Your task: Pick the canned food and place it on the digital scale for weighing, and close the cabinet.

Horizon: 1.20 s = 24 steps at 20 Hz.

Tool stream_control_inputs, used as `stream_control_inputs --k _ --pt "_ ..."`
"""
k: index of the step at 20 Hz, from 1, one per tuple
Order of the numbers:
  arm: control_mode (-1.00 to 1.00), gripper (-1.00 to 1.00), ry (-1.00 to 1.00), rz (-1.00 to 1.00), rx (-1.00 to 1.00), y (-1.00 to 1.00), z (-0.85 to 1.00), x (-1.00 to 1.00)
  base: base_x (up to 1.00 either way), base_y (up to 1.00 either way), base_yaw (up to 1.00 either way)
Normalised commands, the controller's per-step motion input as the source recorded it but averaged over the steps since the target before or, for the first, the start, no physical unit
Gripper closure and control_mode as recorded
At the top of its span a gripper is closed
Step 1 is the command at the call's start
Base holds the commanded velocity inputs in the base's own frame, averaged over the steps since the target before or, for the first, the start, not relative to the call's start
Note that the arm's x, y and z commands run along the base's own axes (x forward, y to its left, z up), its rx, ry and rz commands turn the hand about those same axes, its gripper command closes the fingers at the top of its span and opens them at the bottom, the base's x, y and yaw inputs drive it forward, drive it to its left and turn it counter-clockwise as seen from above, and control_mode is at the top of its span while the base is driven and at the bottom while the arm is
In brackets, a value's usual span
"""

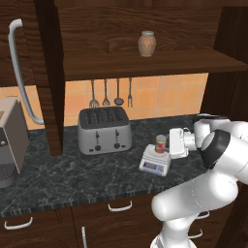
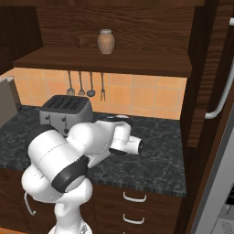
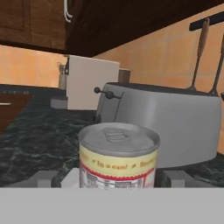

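- The canned food [image 1: 160, 144] stands upright on the platform of the digital scale [image 1: 155, 162], on the dark marble desk [image 1: 72, 177] just to the right of the toaster [image 1: 104, 130].
- It is a small, rigid metal tin; I judge it fairly light but dense for its size, stiff enough to take a firm squeeze without denting. Its paper label band should give some grip, while the bare rim and smooth lid [image 3: 117, 136] look slippery.
- The best hold seems to be across the round wall at mid-height, on the label, keeping it upright so it does not roll.
- The claw [image 1: 170, 144] sits level with the tin, right beside it on its right; from the hand view the tin is close between the fingers, but I cannot tell whether they are pinching it or have let go.
- The scale looks light and could skid if nudged.
- The cabinet door [image 1: 24, 58] hangs open at the left, its long bar handle [image 1: 20, 72] facing out, to the left of a brown jar [image 1: 147, 43] on the shelf.
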Motion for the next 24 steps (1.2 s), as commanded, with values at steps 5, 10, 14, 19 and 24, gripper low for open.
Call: stream_control_inputs --k 5,10,14,19,24 --pt "-1.0 -1.0 -0.02 0.0 0.0 -0.03 0.01 -0.23 0.0 0.0 0.0" --pt "-1.0 -1.0 -0.05 -0.11 0.0 -0.18 0.11 -0.44 0.0 0.0 0.0" --pt "-1.0 -1.0 -0.06 -0.18 0.0 -0.27 0.1 -0.38 0.0 0.0 0.0" --pt "-1.0 -1.0 -0.22 -0.16 -0.04 0.0 0.53 -0.72 0.0 0.0 0.0" --pt "-1.0 -1.0 -0.22 -0.19 -0.11 0.02 0.77 -0.71 0.0 0.0 0.0"
